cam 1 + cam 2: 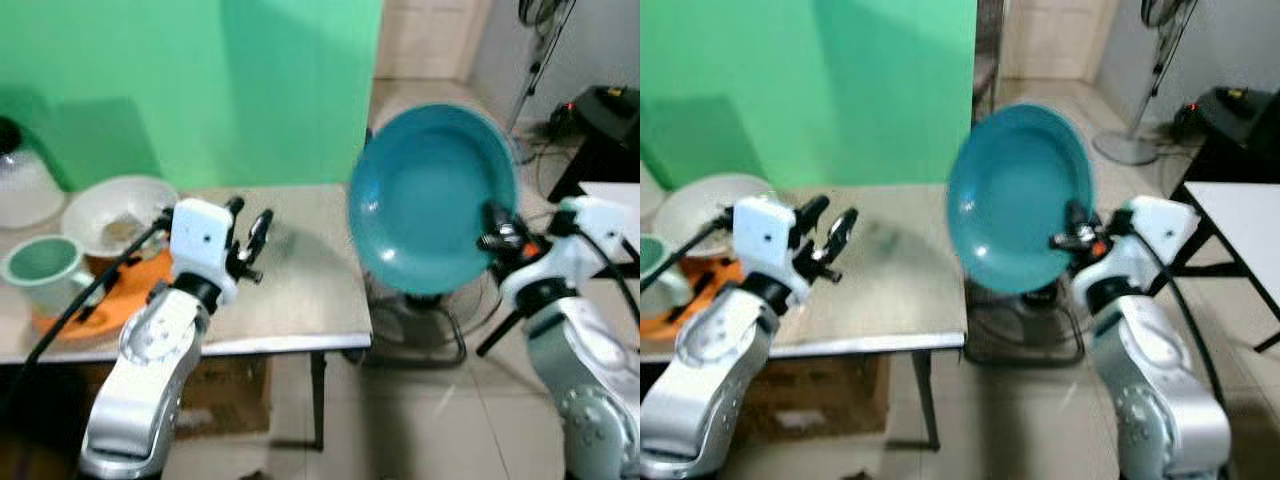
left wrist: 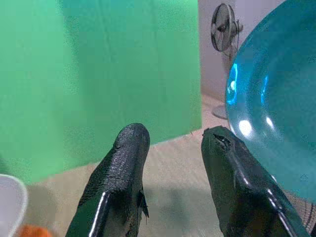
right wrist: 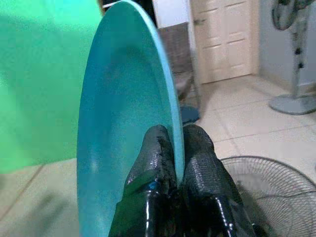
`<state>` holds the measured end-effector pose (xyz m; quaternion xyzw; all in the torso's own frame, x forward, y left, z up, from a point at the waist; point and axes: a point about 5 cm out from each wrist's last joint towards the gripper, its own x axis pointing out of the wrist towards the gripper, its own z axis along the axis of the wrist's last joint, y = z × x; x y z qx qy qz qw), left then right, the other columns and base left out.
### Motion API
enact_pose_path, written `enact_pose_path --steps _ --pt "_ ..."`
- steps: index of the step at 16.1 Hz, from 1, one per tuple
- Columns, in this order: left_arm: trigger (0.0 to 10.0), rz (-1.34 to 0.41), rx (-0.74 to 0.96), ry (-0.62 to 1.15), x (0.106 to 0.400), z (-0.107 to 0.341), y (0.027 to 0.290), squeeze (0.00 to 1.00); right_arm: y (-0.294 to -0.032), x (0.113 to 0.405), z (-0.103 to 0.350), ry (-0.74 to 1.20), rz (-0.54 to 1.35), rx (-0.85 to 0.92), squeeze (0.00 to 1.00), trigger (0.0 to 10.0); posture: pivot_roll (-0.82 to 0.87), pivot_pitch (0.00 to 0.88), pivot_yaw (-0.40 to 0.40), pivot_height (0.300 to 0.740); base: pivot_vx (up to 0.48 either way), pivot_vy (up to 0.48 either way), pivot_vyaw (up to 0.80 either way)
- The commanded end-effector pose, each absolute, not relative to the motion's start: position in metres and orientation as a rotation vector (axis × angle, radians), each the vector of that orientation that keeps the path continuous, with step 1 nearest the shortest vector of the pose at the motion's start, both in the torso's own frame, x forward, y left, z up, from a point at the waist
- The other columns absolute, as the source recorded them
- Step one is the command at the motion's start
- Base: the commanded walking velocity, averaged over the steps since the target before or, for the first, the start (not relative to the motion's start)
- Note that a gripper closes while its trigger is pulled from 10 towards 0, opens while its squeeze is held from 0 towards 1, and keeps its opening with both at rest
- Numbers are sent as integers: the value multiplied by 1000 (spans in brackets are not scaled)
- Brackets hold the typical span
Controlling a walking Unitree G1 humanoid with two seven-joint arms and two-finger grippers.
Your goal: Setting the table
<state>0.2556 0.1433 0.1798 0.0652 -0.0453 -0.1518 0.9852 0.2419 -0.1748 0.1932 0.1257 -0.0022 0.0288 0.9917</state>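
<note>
1. Your right gripper [image 1: 497, 238] has its two fingers [image 3: 157, 163] pinched on the rim of the teal plate [image 1: 432, 195]. The plate stands almost on edge in the air, past the right end of the table [image 1: 310, 300] and over the floor.
2. The grip is on one thin edge only, at the right side of the rim. I judge that a quick swing or a wrist twist could let the plate pivot or slip out. It would then fall to the tiles or onto the fan [image 1: 420, 325] lying below it.
3. Your left gripper [image 1: 248, 240] hovers above the table with its fingers [image 2: 121, 173] spread apart and nothing between them. It sits close to the plate's likely path, so move it aside or use it to steady the plate.
4. The bare stretch of tabletop lies between the two arms. Level the plate before lowering it. If it comes down on edge, the rim may strike the table corner and jolt loose.
5. At the left end, a white bowl [image 1: 115, 215] and a pale green cup [image 1: 45, 268] crowd an orange tray [image 1: 130, 295]. Keep the left arm's elbow away, since its cable runs just beside them and could drag the cup.
</note>
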Motion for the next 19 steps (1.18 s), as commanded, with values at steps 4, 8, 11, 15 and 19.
enact_pose_path --steps 4,8,11,15,19 --pt "10000 -304 136 -93 255 181 143 0 -175 241 201 -34 62 242 0 10000 85 0 5 740 0 0 0" --pt "10000 -305 147 -93 255 180 143 0 -173 240 200 -22 62 241 0 10000 83 0 6 740 0 0 -725" --pt "10000 -306 147 -92 255 180 143 0 -172 240 200 -18 63 240 0 10000 82 0 6 740 0 -81 -800" --pt "10000 -304 148 -92 256 180 143 0 -172 240 200 -16 64 240 0 10000 81 0 3 740 0 -244 -800" --pt "10000 -305 151 -92 257 181 143 0 -171 240 200 -11 64 241 0 10000 79 0 3 740 0 -245 -800"
